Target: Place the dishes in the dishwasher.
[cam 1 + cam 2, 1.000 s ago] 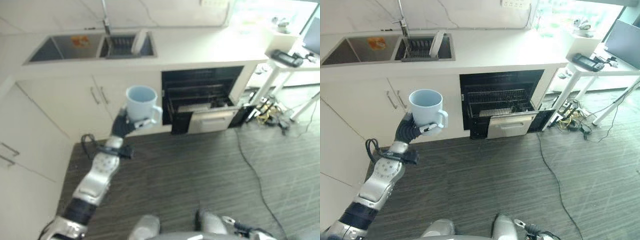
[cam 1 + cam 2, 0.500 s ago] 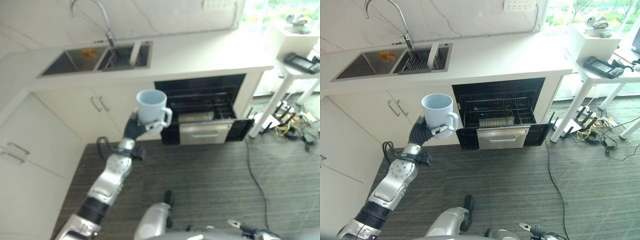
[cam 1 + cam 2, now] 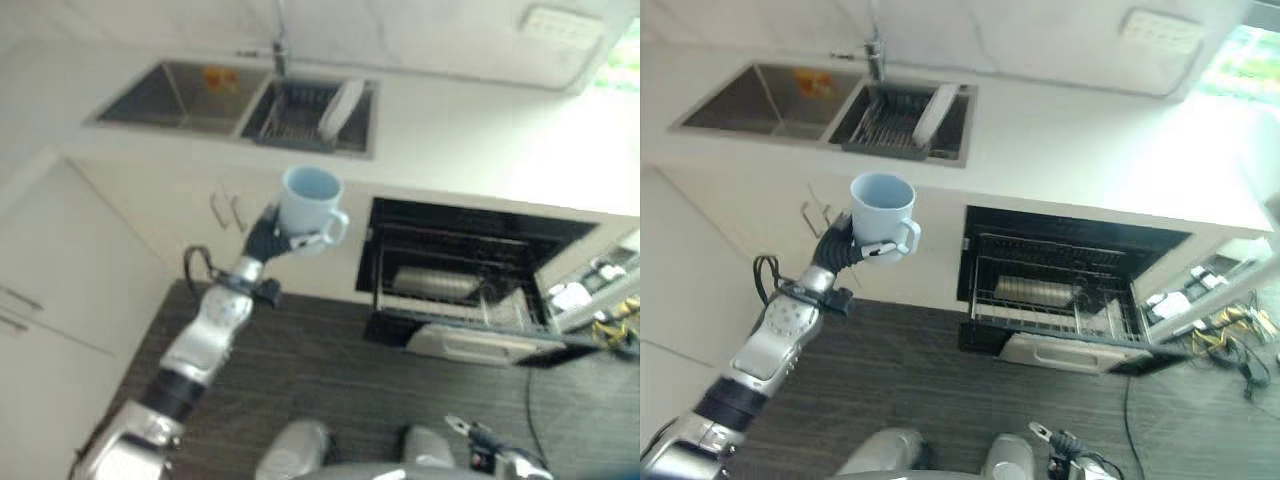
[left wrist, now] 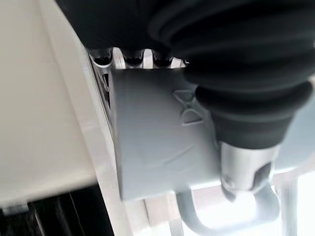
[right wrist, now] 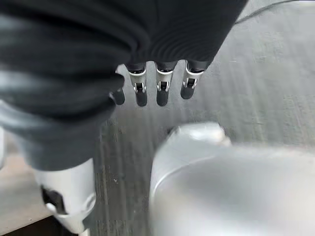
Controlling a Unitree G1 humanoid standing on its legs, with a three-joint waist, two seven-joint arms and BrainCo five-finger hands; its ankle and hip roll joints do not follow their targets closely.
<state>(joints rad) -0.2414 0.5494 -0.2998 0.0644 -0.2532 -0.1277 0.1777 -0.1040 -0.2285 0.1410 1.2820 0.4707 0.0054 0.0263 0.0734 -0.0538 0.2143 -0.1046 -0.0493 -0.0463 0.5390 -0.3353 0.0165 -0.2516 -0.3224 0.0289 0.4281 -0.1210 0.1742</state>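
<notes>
You saw one mug (image 3: 883,216), pale blue, upright with its mouth open upward and its handle turned toward the dishwasher (image 3: 1070,290). The left robot hand (image 3: 843,246) gripped it, raised in the air in front of the white cabinet doors (image 3: 770,210), below the edge of the surface (image 3: 1090,170) and well apart from the dishwasher. The fingers were curled round the mug body and the thumb lay at the handle.

There was one dishwasher, standing open, with its rack (image 3: 1055,300) pulled out and some pale dishes in it; you could not count them. One double sink (image 3: 830,100) sat in the surface, with one white plate (image 3: 936,108) leaning in its right basin.

The left wrist view showed the mug (image 4: 157,132) pressed against the palm, with the handle loop beside the thumb. The right wrist view showed the right robot hand (image 5: 152,83) above the dark floor (image 5: 275,73), its fingers straight and holding nothing.
</notes>
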